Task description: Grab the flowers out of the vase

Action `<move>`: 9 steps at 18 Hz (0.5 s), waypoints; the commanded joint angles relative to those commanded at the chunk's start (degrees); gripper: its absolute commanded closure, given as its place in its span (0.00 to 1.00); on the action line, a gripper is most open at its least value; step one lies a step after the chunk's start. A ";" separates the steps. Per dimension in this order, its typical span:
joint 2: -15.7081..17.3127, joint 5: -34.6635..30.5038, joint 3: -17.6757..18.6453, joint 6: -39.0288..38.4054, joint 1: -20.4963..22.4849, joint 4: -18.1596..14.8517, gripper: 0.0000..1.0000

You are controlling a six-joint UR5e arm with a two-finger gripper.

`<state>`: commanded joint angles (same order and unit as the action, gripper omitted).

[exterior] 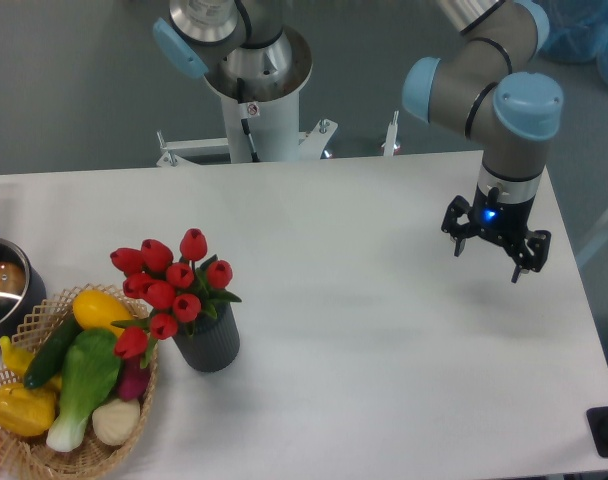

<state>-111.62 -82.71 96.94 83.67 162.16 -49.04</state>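
Observation:
The flowers [167, 285], a bunch of red tulip buds with green leaves, stand in the vase [211, 345], a small dark grey ribbed cylinder at the front left of the white table. My gripper [495, 250] hangs above the right side of the table, far to the right of the flowers. Its fingers are spread open and hold nothing.
A woven wicker basket [44, 458] of yellow and green toy vegetables sits just left of the vase, touching the tulips. A steel pot [2, 285] with a blue handle is at the left edge. The arm's base [252, 95] stands behind the table.

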 joint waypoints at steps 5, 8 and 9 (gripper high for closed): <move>-0.26 -1.32 -0.70 0.44 0.18 0.00 0.00; -0.70 -2.46 -0.62 -0.35 0.09 0.00 0.00; -0.62 -2.37 -0.18 -0.44 0.09 0.00 0.00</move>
<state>-112.24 -85.08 96.76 83.23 162.25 -49.04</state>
